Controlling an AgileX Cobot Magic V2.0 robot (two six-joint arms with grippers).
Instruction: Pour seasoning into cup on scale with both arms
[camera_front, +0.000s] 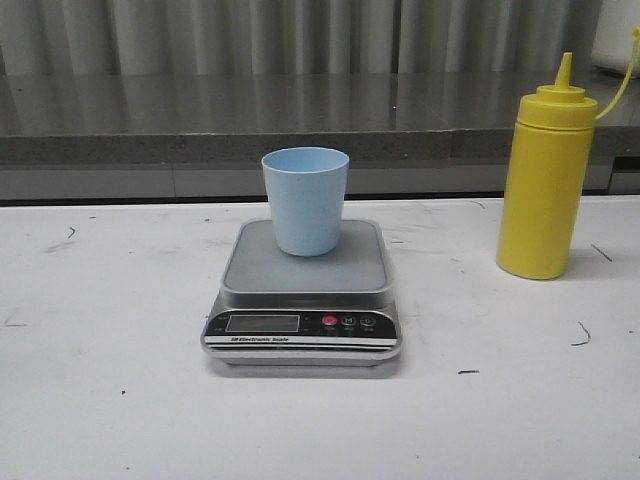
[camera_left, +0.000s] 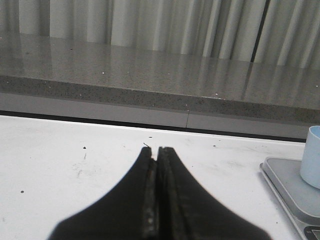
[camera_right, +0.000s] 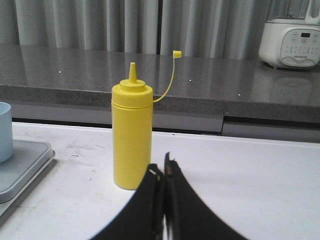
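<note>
A silver digital kitchen scale sits on the white table, its black front panel with LCD, one red button and two dark buttons facing the front camera. The scale serves as the landmark here. On the rear half of its steel platform stands the pale blue cup, upright, open mouth up, set roughly at the middle across the platform's width. To the right of the scale, well apart from it and a little farther back, the yellow squeeze bottle of seasoning stands upright on the table, its pointed nozzle bare and its small tethered cap hanging off to the side on a thin yellow strap. Behind the scale, past the table's far edge, runs a grey speckled counter backed by pale pleated curtains.

Neither arm shows in the front view. In the left wrist view the left gripper hangs over bare table to the left of the scale, its two black fingers pressed together with nothing between them. In the right wrist view the right gripper sits near the bottle, on the side away from the scale, fingers likewise closed together and empty. A white kitchen appliance rests on the counter beyond the bottle.
</note>
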